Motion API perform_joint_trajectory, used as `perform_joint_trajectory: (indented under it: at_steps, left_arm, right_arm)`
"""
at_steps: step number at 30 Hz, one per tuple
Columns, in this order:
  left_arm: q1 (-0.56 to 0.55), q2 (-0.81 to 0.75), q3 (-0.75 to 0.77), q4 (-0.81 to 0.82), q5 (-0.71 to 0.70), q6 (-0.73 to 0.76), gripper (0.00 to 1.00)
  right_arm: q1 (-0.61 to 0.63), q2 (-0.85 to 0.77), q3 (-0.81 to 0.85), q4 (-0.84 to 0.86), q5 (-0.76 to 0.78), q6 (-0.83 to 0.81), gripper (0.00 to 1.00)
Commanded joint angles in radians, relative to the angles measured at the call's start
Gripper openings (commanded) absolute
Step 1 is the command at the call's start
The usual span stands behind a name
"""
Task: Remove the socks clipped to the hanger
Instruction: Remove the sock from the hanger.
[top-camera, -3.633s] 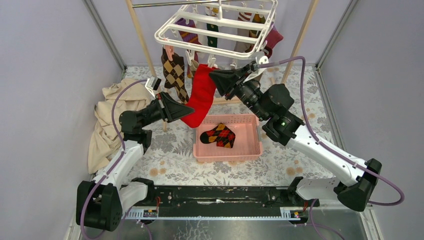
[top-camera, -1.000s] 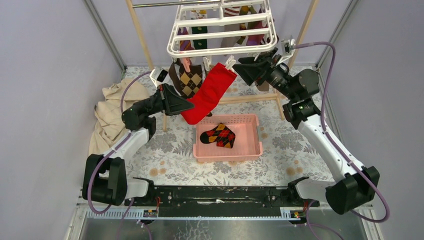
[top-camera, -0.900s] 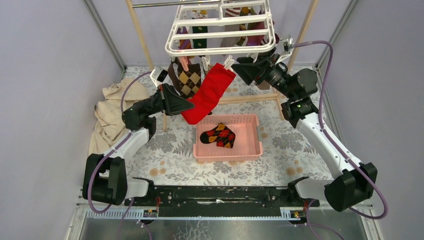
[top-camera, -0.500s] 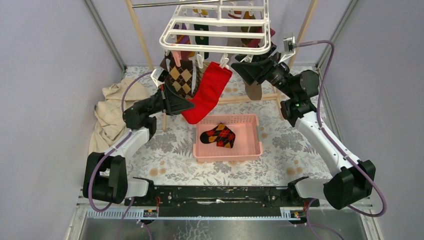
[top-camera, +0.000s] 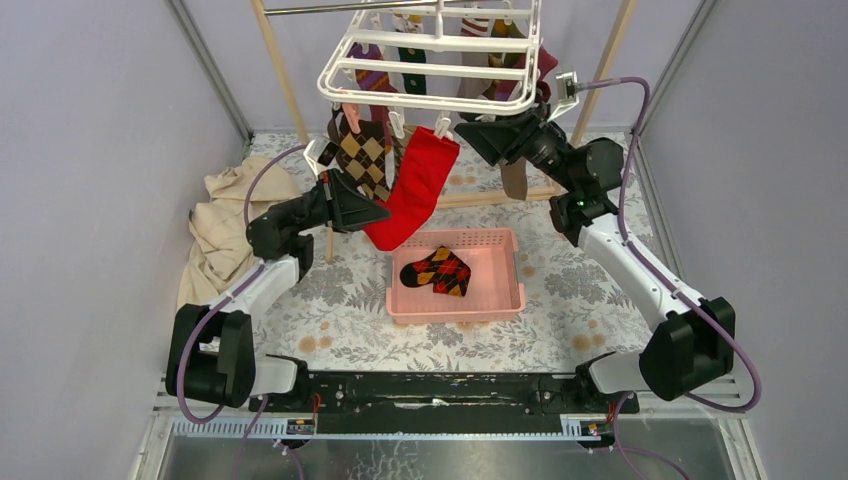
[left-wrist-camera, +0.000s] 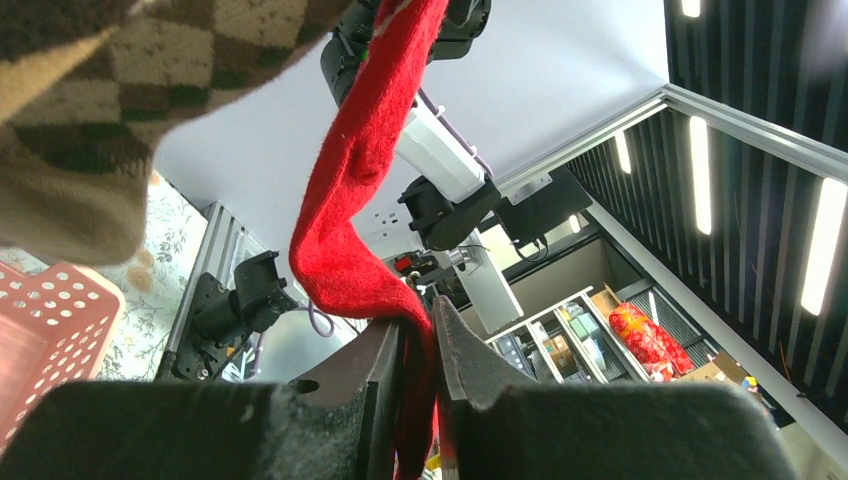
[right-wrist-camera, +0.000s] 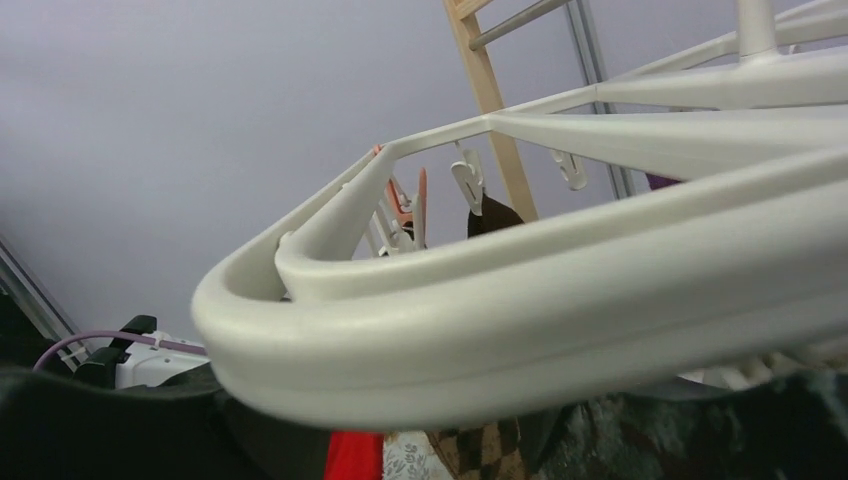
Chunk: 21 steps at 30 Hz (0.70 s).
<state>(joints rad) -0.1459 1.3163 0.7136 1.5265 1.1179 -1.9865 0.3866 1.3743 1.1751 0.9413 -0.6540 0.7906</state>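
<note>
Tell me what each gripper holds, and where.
Left gripper pinches the red sock near its lower end. Right gripper is at the hanger rim; hold cannot be told.

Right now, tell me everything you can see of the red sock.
The red sock is long, plain, fuzzy knit fabric, hanging slanted from a white clip on the near rim of the hanger. Its lower end is pinched in the left end effector, above the pink basket. The argyle sock hangs beside it.

hanger behind basket | sock in basket | cloth left
</note>
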Motion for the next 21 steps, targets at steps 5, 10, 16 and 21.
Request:
perform_joint_trajectory:
  at_steps: [5,10,16,21]
  left_arm:
    - [-0.015,0.004,-0.022,0.077,0.013,0.029,0.22]
    - [-0.019,0.004,-0.023,0.075,0.015,0.031,0.22]
    - [-0.040,0.004,-0.020,0.074,0.010,0.034,0.22]
    - [-0.065,0.009,-0.024,0.069,0.004,0.046,0.22]
  right_arm:
    - [0.086,0.003,0.081,0.025,0.031,-0.063,0.64]
    - [0.103,0.016,0.093,0.028,0.031,-0.068,0.65]
    - [0.146,0.017,0.109,-0.033,0.079,-0.145,0.66]
    - [0.205,-0.006,0.082,-0.090,0.181,-0.225,0.67]
